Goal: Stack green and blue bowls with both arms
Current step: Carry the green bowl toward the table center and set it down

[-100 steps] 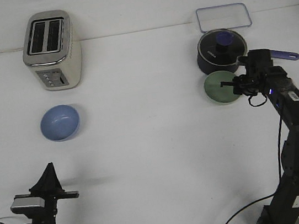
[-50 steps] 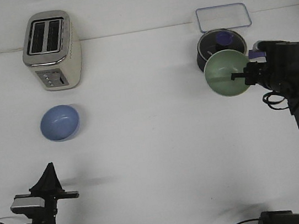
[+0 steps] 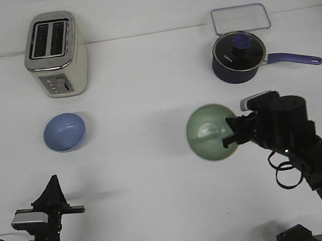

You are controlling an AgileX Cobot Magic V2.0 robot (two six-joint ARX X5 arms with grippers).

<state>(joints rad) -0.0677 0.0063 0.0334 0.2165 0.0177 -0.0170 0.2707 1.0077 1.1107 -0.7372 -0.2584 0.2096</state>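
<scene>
The pale green bowl (image 3: 210,132) hangs in the air over the table's middle right, tilted so its inside faces the camera. My right gripper (image 3: 231,136) is shut on its right rim and holds it up. The periwinkle blue bowl (image 3: 64,132) sits upright on the table at the left, below the toaster. My left arm is folded low at the front left corner; its gripper (image 3: 74,209) points right, far from both bowls, and is shut.
A cream and chrome toaster (image 3: 56,55) stands at the back left. A dark navy saucepan (image 3: 238,56) with a lid and long handle stands at the back right, with a clear rectangular tray (image 3: 241,18) behind it.
My right gripper has lifted the green bowl from beside the saucepan and carried it left and toward the front. The bowl has tilted. The left arm and blue bowl have not moved.
</scene>
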